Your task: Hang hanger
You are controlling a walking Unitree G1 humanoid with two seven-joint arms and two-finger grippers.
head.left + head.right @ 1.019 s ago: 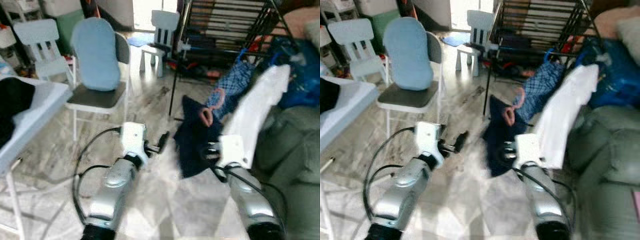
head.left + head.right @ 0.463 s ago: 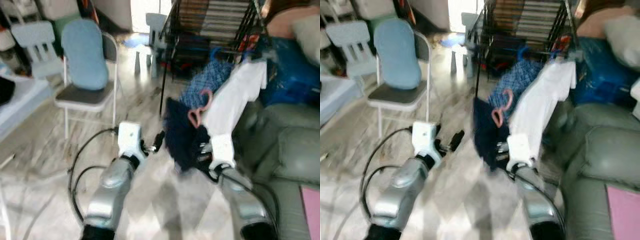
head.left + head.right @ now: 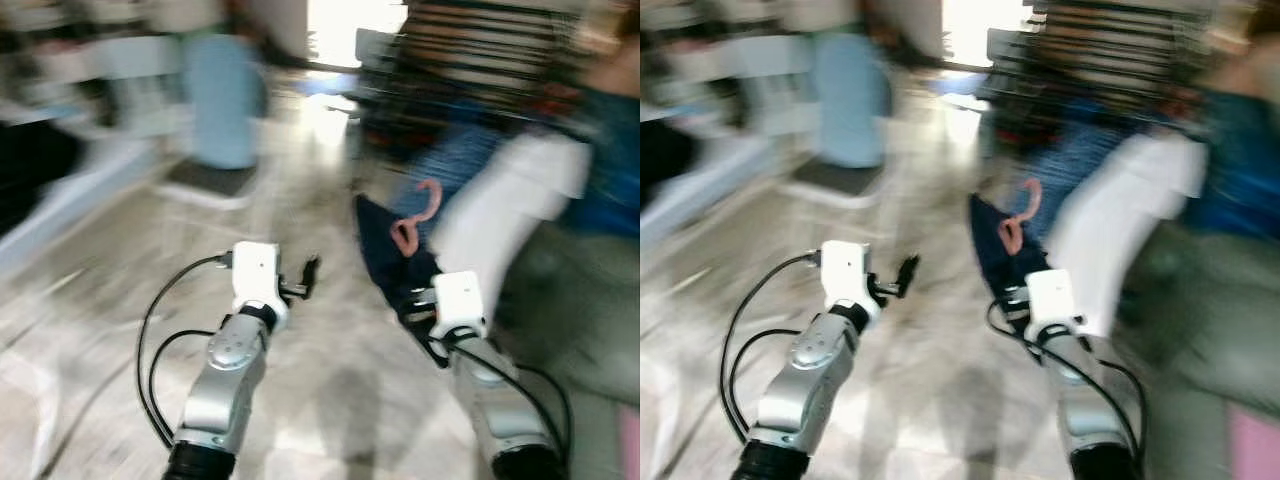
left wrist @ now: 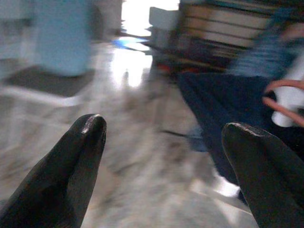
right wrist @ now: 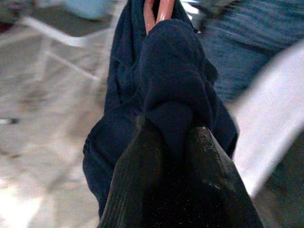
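The right gripper point(image 5: 173, 142) pinches the dark blue garment point(image 5: 161, 90) on the pink hanger point(image 3: 418, 215), near the white shirt point(image 3: 500, 215). From its wrist camera, the left gripper point(image 4: 164, 137) stands wide and empty above the floor point(image 4: 142, 190).

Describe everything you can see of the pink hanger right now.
The pink hanger looks like plastic; its curved hook rises clear above a dark navy garment draped over it. The right gripper is shut on that cloth just below the hook, holding it up ahead of the robot. The head views are blurred, so the lower hanger can't be made out.
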